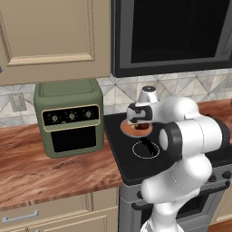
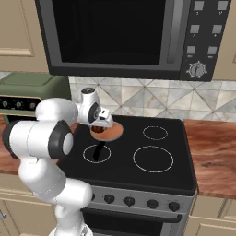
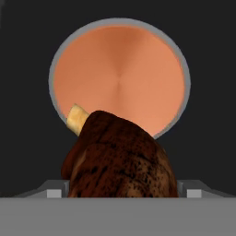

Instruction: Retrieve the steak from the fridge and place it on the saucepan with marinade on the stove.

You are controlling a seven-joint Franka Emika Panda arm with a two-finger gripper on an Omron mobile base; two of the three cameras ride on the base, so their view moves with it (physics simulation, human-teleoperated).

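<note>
now gripper [image 3: 120, 196] holds steak [image 3: 120, 159] above saucepan [image 3: 50, 73]; centre over marinade [image 3: 120, 78], lower, then release.

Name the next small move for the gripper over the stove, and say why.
Probably lower a little, then open. The steak sits between the fingers of the gripper, above the saucepan and its marinade, and appears not to touch the liquid yet.
</note>
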